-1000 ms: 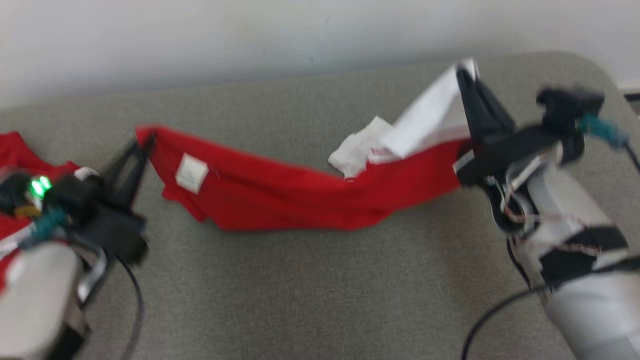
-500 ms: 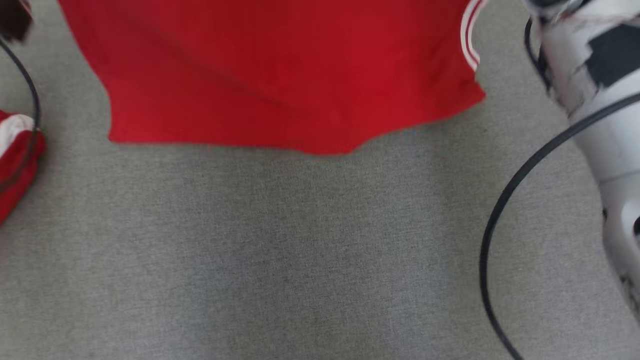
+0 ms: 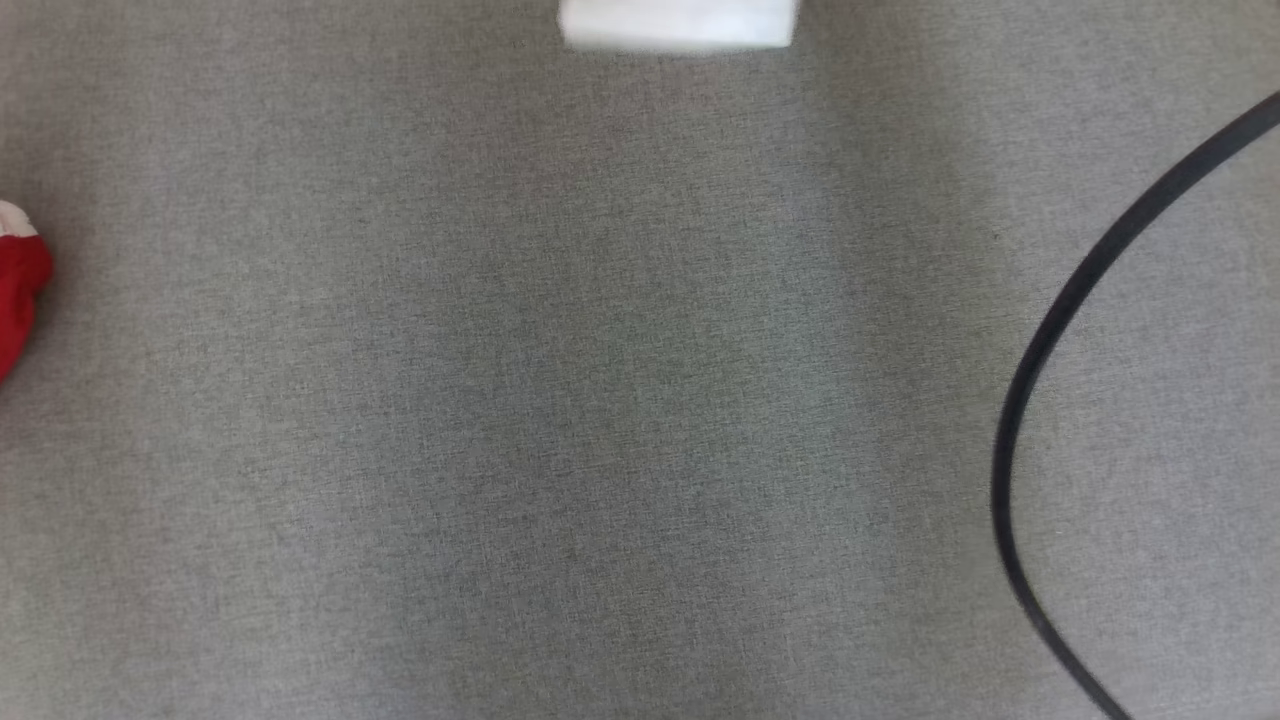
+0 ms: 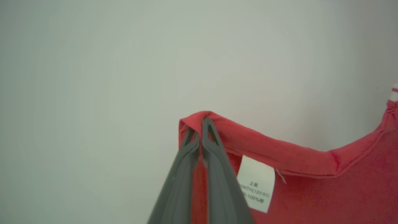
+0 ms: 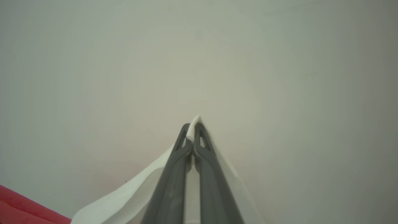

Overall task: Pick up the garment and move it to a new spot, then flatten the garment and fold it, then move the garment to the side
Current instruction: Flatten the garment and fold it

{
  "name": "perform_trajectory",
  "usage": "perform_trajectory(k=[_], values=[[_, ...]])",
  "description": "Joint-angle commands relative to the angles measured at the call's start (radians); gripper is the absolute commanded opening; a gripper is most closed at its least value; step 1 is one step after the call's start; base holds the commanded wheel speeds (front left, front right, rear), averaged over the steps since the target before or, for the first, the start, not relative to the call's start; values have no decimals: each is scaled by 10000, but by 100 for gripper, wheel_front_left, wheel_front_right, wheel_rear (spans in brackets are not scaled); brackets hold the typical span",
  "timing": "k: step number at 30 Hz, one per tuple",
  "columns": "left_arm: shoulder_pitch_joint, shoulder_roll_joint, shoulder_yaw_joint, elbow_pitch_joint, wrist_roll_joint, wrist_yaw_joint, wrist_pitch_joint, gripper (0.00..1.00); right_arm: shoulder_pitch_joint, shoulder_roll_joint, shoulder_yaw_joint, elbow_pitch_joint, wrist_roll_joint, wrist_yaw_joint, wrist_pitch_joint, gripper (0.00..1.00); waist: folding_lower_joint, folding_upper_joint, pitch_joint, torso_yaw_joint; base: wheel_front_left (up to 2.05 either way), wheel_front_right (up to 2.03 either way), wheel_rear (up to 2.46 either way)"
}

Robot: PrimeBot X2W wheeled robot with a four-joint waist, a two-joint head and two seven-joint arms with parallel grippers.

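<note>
L gripper (image 4: 200,127): fingers together, clamped on the red hem corner of the garment (image 4: 311,161), just beside a white tag (image 4: 256,183).
R gripper (image 5: 193,127): fingers together, clamped on a white fold of the garment; a bit of cloth pokes past the tips.
Garment: hangs in the air btwn both grippers, plain wall (image 4: 93,77) behind; hem sags toward the middle.
Risk 1: R grip looks thin, only an edge pinched. A hard tug or fast swing may pull it free, so one side drops.
Risk 2: arms too close on lowering = cloth bunches and lands creased, harder to flatten.
Head cam: points down at grey surface (image 3: 600,400), prob. the landing spot.
Around: black cable (image 3: 1050,330) curves over the surface at right; red cloth (image 3: 15,290) w/ white trim at left edge; blurred white patch (image 3: 680,25) at top edge, can't tell what.
In the way: cable may snag the hem; red cloth may overlap a wide spread. Middle of surface looks the safest spot.
</note>
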Motion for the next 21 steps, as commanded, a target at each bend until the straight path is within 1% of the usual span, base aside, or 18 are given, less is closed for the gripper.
perform_trajectory(k=[1,3,5,6,8,12,17,21], values=[[-199,-164,-9,116,-201,8,-144,0,-251,-61,-6,43,-44,1,-139,0,1,-2,42,70,0,0,0],[-417,-219,-86,249,-339,9,-240,0,-446,-79,118,-20,-241,1,-236,0,1,-2,136,102,0,0,0],[-461,-294,-265,336,-396,8,-279,0,-480,-197,408,-15,-493,1,-258,0,1,-2,235,119,0,0,0],[-429,-319,-337,364,-468,8,-323,0,-552,-294,390,-40,-500,1,-285,0,1,-2,283,140,0,0,0],[-356,-251,-425,453,-575,8,-411,0,-657,-371,497,-78,-608,1,-309,0,1,-2,352,132,0,0,0],[-223,-171,-494,498,-903,8,-568,0,-851,-400,435,-233,-468,1,-330,0,1,-2,544,47,0,0,0],[48,-49,-572,347,-1079,7,-724,0,-458,-469,675,-569,-363,1,-319,0,1,-2,676,-12,0,0,0],[504,144,-445,-6,-1245,7,-826,0,94,-481,1071,-1015,-73,1,-321,0,1,-2,705,-106,0,0,0]])
